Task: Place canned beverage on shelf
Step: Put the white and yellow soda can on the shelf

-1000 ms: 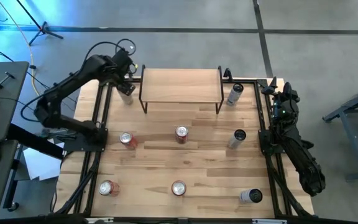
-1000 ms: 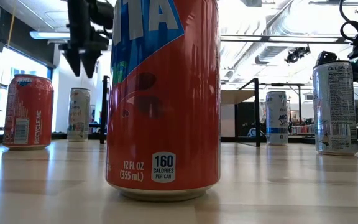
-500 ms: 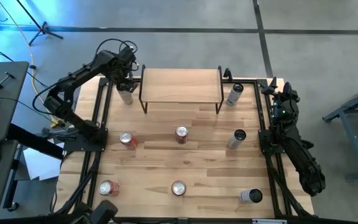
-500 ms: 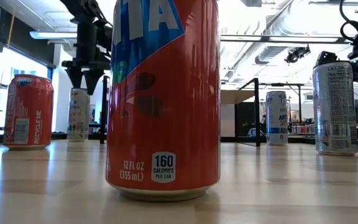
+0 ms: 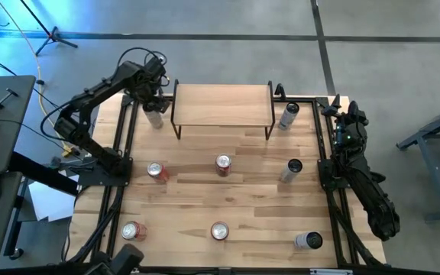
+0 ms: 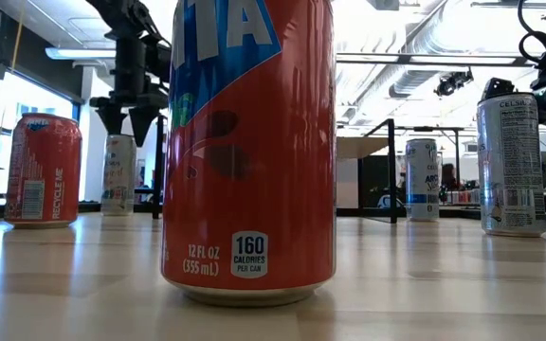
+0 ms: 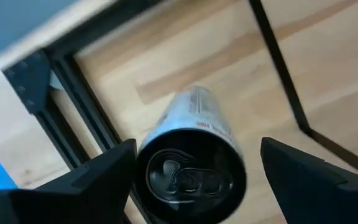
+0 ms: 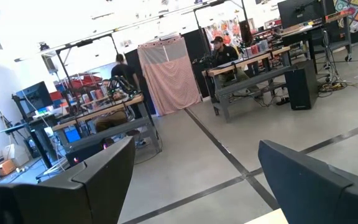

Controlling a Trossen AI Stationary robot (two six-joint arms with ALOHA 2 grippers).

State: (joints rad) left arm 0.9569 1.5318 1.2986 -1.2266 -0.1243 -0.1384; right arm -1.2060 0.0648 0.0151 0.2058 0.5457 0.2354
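A slim white can (image 5: 154, 118) stands upright on the tabletop just left of the shelf (image 5: 222, 104), a low riser with a light wooden top on black legs. It also shows in the low view (image 6: 119, 173) and from above in the left wrist view (image 7: 191, 177). My left gripper (image 6: 127, 117) is open, points down and hovers just above the can's top, one finger (image 7: 101, 177) on either side without touching. My right gripper (image 8: 194, 180) is open and empty, parked at the table's right edge (image 5: 347, 126).
Several red cans stand on the table (image 5: 156, 171) (image 5: 223, 164) (image 5: 131, 231) (image 5: 219, 231), one close before the low camera (image 6: 249, 152). Slim silver cans stand at the right (image 5: 289, 116) (image 5: 291, 170) (image 5: 308, 241). Black rails (image 5: 124, 145) frame the tabletop.
My left gripper has come down and slightly toward the table's near edge, from well above the white can to just over its top, staying open. The can has not moved.
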